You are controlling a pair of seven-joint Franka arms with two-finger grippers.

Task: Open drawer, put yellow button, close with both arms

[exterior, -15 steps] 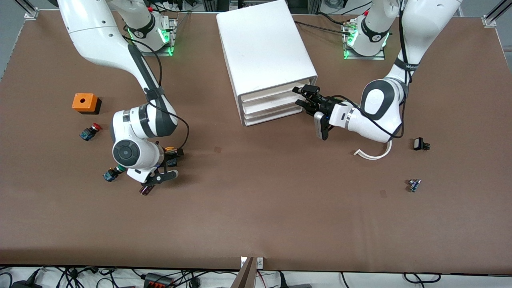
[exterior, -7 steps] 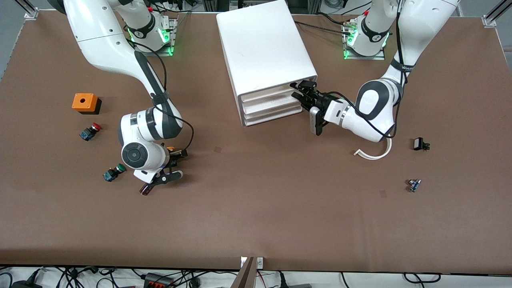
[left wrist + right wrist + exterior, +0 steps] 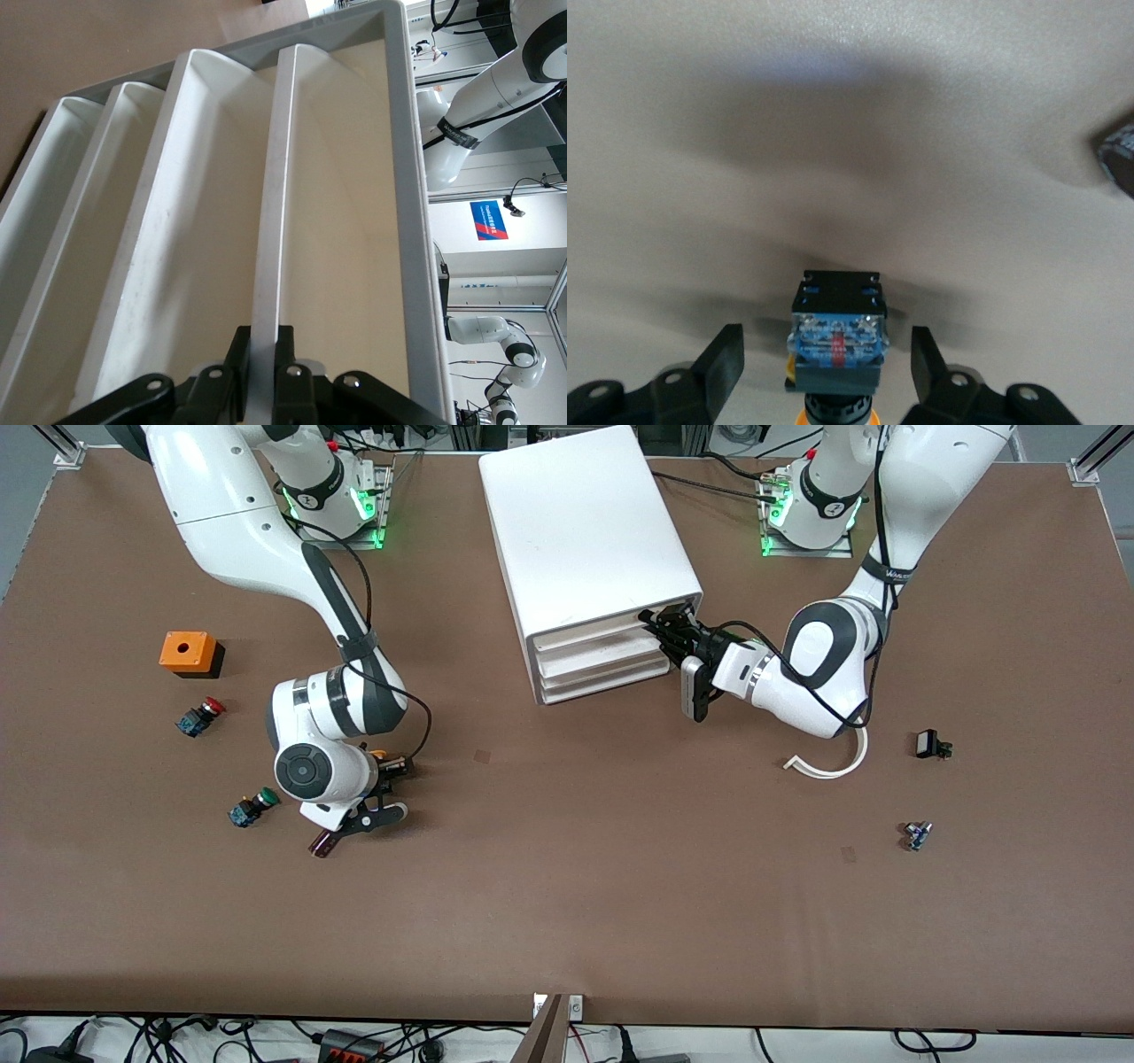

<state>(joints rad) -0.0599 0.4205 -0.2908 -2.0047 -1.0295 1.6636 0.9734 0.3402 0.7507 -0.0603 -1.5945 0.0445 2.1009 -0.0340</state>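
Observation:
The white cabinet (image 3: 585, 522) stands at the table's middle, near the bases. Its uppermost drawer (image 3: 589, 636) looks closed or barely out. My left gripper (image 3: 666, 622) is at that drawer's corner toward the left arm's end. In the left wrist view the left gripper (image 3: 261, 343) is shut on the drawer's thin front rim (image 3: 270, 221). The yellow button (image 3: 381, 756) lies on the table under my right gripper (image 3: 392, 765). In the right wrist view the button (image 3: 833, 341) lies between the open fingers (image 3: 726, 359) of the right gripper (image 3: 826, 363), not touching them.
An orange box (image 3: 188, 652), a red-capped button (image 3: 199, 716) and a green-capped button (image 3: 251, 806) lie toward the right arm's end. A white curved strip (image 3: 828, 766) and two small dark parts (image 3: 930, 744) (image 3: 917, 834) lie toward the left arm's end.
My left gripper has moved in to the top drawer's corner and shut on its rim. My right gripper has shifted a little over the yellow button.

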